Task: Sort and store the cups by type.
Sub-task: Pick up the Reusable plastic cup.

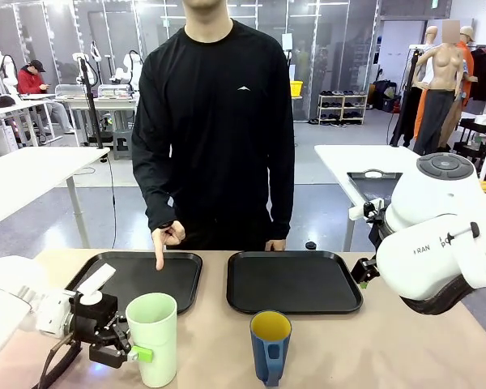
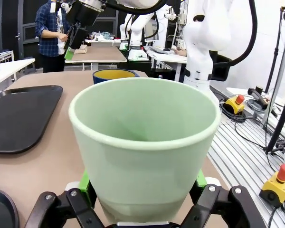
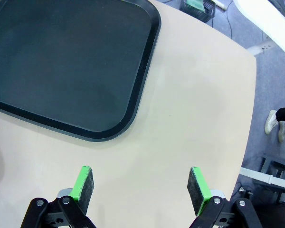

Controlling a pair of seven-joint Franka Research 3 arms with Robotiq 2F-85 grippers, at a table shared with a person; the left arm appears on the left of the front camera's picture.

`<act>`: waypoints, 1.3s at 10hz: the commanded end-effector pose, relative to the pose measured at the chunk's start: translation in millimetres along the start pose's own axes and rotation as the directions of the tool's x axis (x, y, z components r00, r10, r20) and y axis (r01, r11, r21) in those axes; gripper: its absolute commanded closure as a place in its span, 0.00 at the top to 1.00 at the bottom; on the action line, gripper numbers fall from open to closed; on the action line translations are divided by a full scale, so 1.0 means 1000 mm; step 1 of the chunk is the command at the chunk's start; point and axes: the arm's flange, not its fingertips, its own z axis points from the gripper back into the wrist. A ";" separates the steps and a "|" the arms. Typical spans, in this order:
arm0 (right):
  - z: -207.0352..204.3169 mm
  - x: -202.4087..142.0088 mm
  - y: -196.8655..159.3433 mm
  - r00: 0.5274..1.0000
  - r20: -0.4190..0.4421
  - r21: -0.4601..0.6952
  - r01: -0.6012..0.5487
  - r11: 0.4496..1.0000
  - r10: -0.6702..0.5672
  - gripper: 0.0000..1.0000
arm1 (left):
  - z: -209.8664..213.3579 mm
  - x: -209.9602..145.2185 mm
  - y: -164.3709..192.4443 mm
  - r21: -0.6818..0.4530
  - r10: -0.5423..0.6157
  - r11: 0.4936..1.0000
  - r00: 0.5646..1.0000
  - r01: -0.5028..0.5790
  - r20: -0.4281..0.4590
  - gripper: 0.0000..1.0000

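The tall mint-green tumbler [image 1: 154, 336] stands at the table's near left, and it looms large in the left wrist view [image 2: 142, 147]. My left gripper [image 1: 128, 350] is shut on it, a green pad [image 2: 84, 183] pressed to each side low on the wall. The dark blue mug [image 1: 270, 347] with a yellow inside stands at the near middle, and its rim shows just beyond the tumbler [image 2: 113, 74]. My right gripper [image 3: 141, 190] hangs open and holds nothing above bare table, beside the near corner of the right tray [image 3: 61, 61].
Two black trays lie side by side across the table, the left one [image 1: 186, 271] and the right one [image 1: 296, 281]. The person stands at the far side; one hand [image 1: 164, 239] points a finger down at the left tray. My right arm [image 1: 437, 235] rises at the right.
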 end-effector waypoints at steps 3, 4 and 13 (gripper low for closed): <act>-0.001 0.000 0.000 1.000 0.001 0.001 0.003 1.000 -0.003 1.00 | 0.019 0.011 -0.002 0.080 -0.039 0.996 0.998 0.042 -0.040 0.31; -0.001 0.000 0.000 1.000 0.001 0.001 0.003 1.000 -0.003 1.00 | 0.037 0.023 -0.004 0.130 -0.062 0.989 0.998 0.065 -0.022 0.31; -0.001 0.000 0.000 1.000 0.001 0.001 0.003 1.000 -0.003 1.00 | 0.094 0.045 -0.022 0.225 -0.073 0.972 0.997 0.069 0.012 0.31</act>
